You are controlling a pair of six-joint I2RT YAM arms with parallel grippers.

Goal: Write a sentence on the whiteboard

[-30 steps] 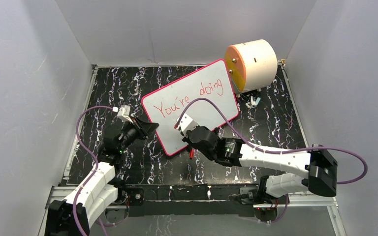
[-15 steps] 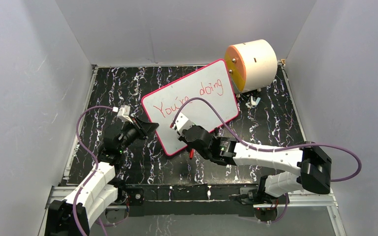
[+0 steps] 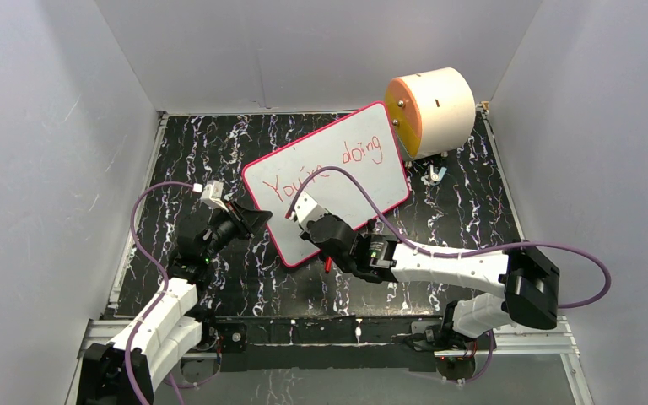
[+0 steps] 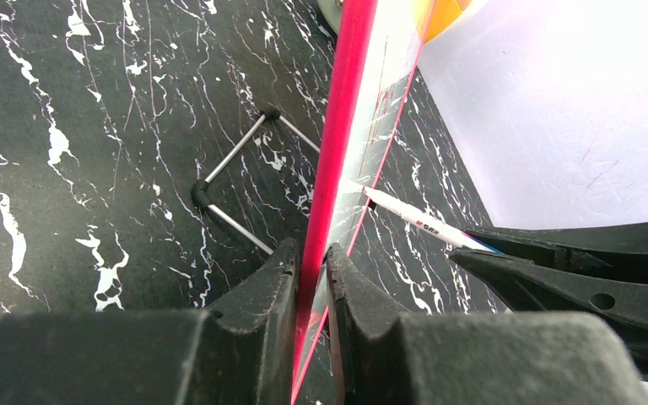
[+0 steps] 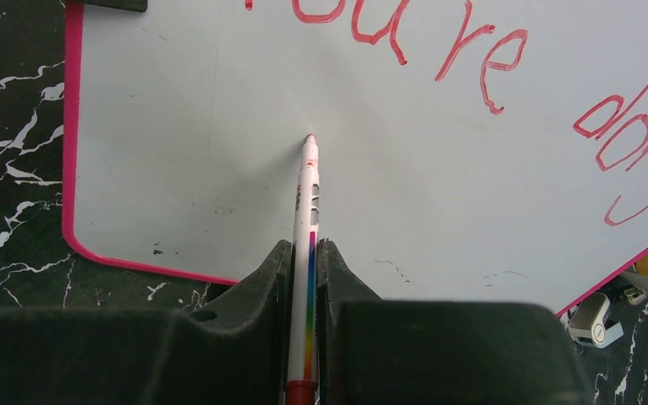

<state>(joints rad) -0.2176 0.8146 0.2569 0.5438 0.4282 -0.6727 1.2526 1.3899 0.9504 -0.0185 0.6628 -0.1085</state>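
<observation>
The whiteboard [image 3: 337, 139] stands tilted on the black marbled table, pink-red frame around a white face. The sentence [image 3: 291, 186] reads "You're doing" in red on one line, and is also seen in the right wrist view [image 5: 439, 42]. My left gripper [image 3: 257, 221] is shut on the whiteboard's left edge, the pink frame [image 4: 346, 110] pinched between its fingers [image 4: 274, 287]. My right gripper [image 3: 321, 236] is shut on a white marker [image 5: 307, 211]. The marker's red tip rests on the blank face below "You're". Its red back end [image 3: 327, 263] pokes out behind the gripper.
A cream cylinder with an orange face [image 3: 434, 110] lies at the back right, touching the board's far corner. A small white clip [image 3: 434, 173] lies in front of it. The board's wire stand [image 4: 232, 164] rests on the table behind the board. Grey walls enclose the table.
My right gripper has moved slightly with the marker. The left gripper and the board have not moved. No new lettering shows.
</observation>
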